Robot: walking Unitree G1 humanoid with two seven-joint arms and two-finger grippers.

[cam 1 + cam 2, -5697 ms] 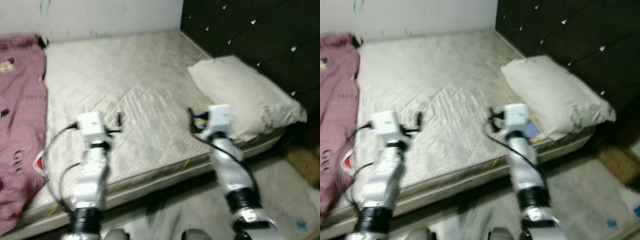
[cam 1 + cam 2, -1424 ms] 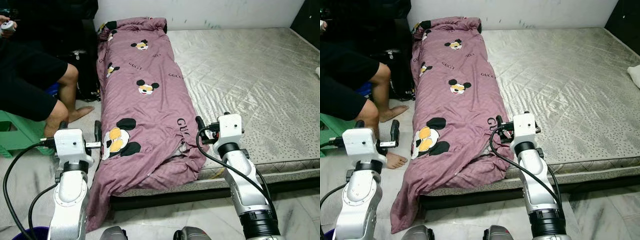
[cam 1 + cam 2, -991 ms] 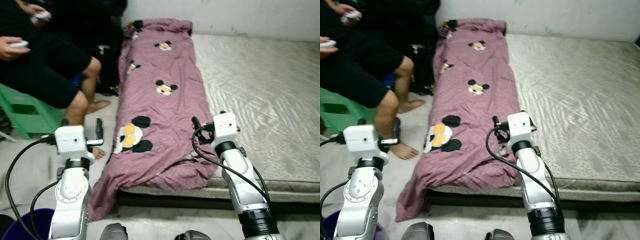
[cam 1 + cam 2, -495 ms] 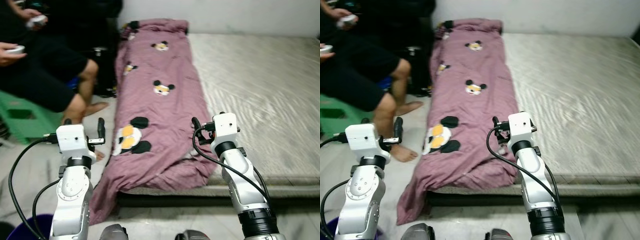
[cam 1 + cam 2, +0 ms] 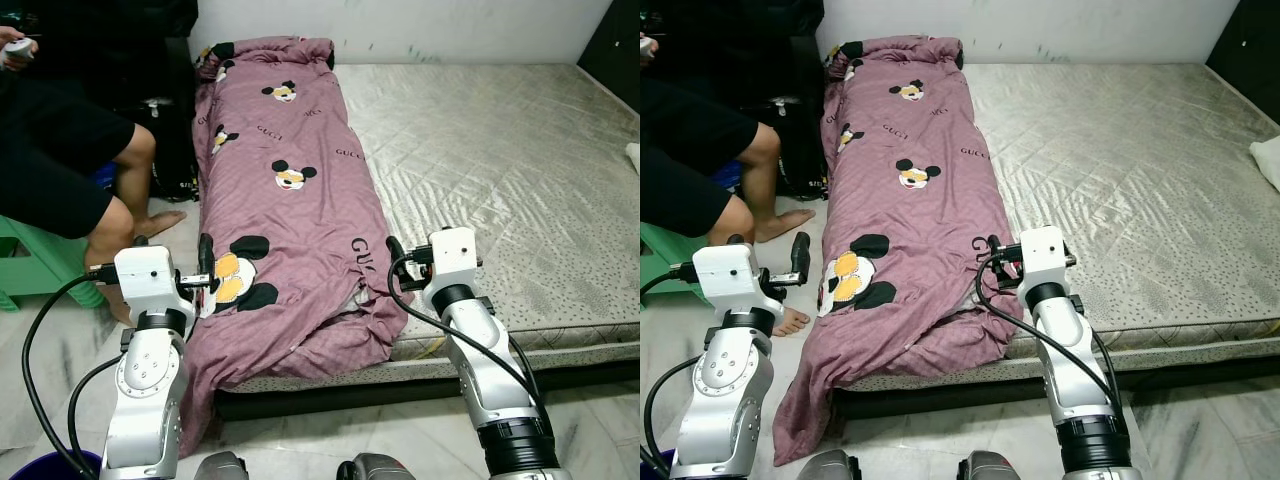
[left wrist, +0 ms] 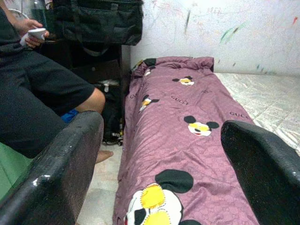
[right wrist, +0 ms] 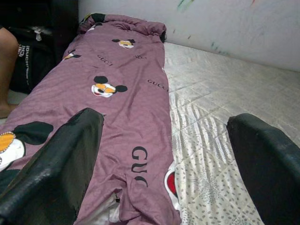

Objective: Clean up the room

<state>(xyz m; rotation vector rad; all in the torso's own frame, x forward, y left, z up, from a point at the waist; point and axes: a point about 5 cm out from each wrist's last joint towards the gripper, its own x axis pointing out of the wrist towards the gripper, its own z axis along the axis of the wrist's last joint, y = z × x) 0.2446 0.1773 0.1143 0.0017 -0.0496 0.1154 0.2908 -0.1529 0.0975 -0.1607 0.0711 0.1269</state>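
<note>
A long purple blanket [image 5: 285, 215] with cartoon mouse faces on it lies along the left side of the bed [image 5: 500, 170], running from 12 o'clock at the wall down to 6 o'clock near the robot. Its near end is bunched up and hangs over the edge of the bed toward the floor [image 5: 40, 350]. The rest of the bed is a bare grey mattress, and a bit of white pillow [image 5: 1268, 160] pokes in at 3 o'clock. The left tool [image 5: 204, 265] hangs in the air at about 8 o'clock, just beside the blanket's near left edge and not touching it. Its two black fingers [image 6: 61, 164] are spread wide apart with nothing between them. The right tool [image 5: 393, 262] is at about 3 o'clock, over the near right edge of the blanket where it meets the mattress. Its fingers [image 7: 56, 159] are wide apart too, and it holds nothing. A person [image 5: 60, 150] in dark clothes sits on a green stool [image 5: 35, 265] at 10 o'clock with bare feet on the floor, holding a small white thing in one hand [image 6: 32, 26]. A black bag [image 6: 96, 21] sits behind the person, by the wall.
</note>
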